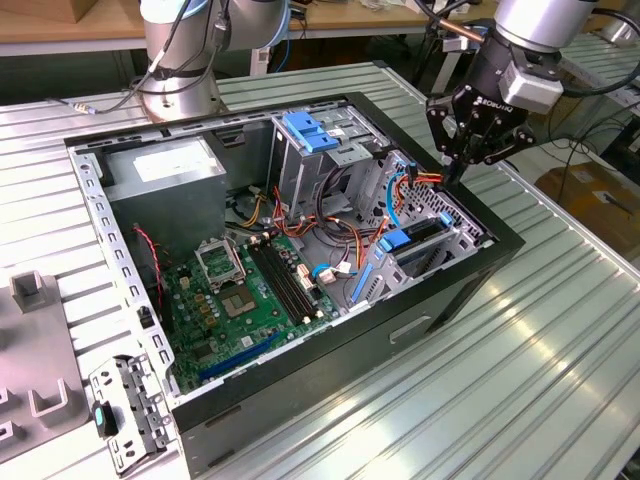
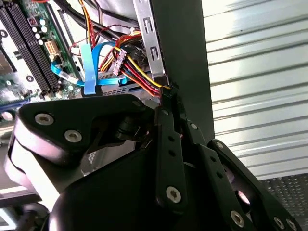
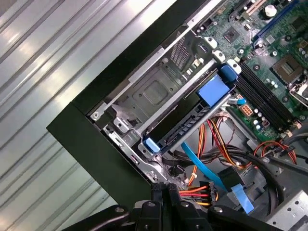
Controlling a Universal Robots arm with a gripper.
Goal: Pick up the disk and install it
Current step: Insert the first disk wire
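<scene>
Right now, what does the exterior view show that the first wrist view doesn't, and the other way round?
The exterior view adds the whole open black computer case, the grey metal box with a white sticker and the arm's silver base. The first wrist view adds the stamped floor of the silver metal drive bay. Both share the dark rectangular disk with blue plastic rails sitting in its bay, the green motherboard and the black gripper near the case's edge.

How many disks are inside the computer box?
1. The disk sits in the metal cage at a corner of the case, near the gripper. Others may be hidden inside the taller cage.
</scene>
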